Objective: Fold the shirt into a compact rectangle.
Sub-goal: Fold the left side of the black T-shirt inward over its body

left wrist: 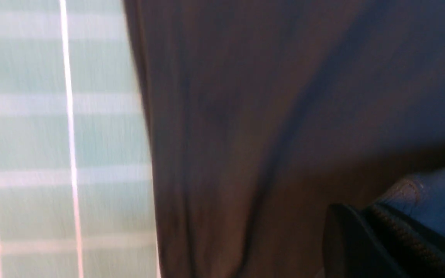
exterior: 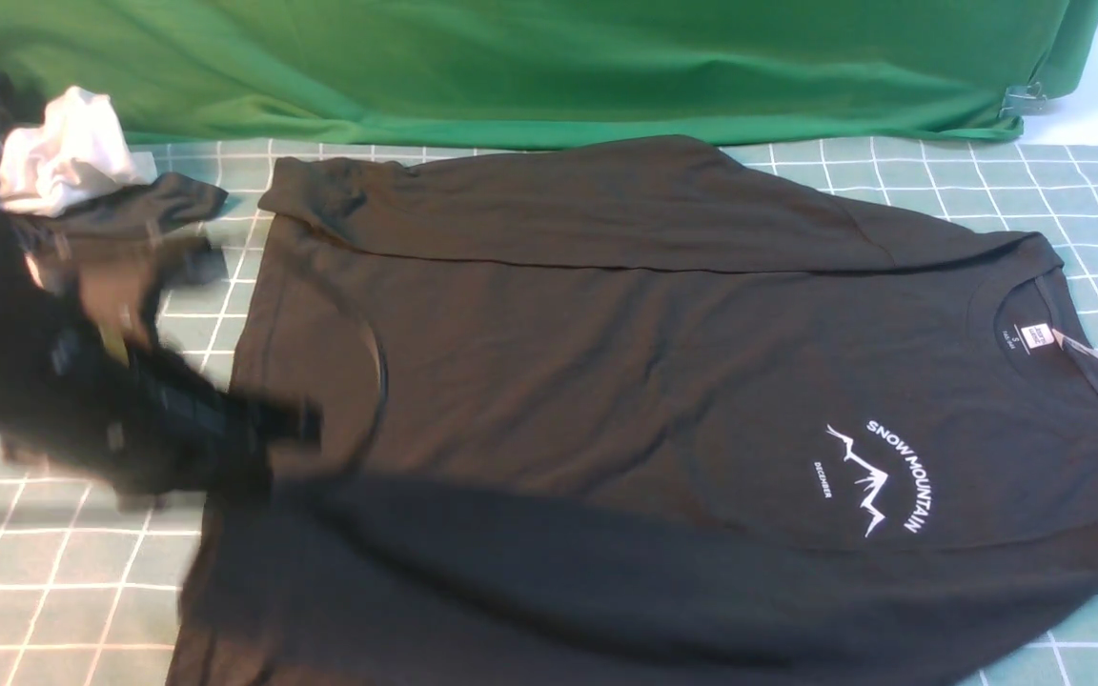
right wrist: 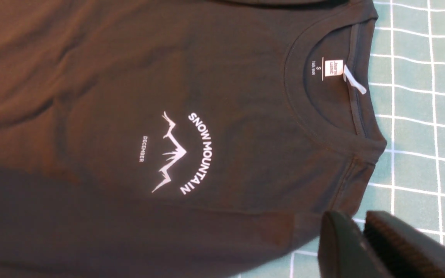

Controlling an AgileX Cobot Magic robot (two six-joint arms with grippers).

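The black shirt (exterior: 606,381) lies flat on the checked mat (exterior: 34,572), collar to the right and hem to the left. Its far side is folded in over the body. The white mountain print (exterior: 878,476) and neck label (exterior: 1037,335) face up. My left gripper (exterior: 306,424) is blurred at the hem on the left. In the left wrist view the left gripper (left wrist: 361,212) is shut with the cuff of the shirt's (left wrist: 245,116) near sleeve at its tips. My right gripper (right wrist: 355,222) hangs shut and empty above the shirt's (right wrist: 91,77) near shoulder. It is out of the front view.
A green cloth (exterior: 511,67) hangs along the back, held by a metal clip (exterior: 1026,98) at the right. At the back left a white cloth (exterior: 63,152) is bunched with a smaller dark garment (exterior: 158,205).
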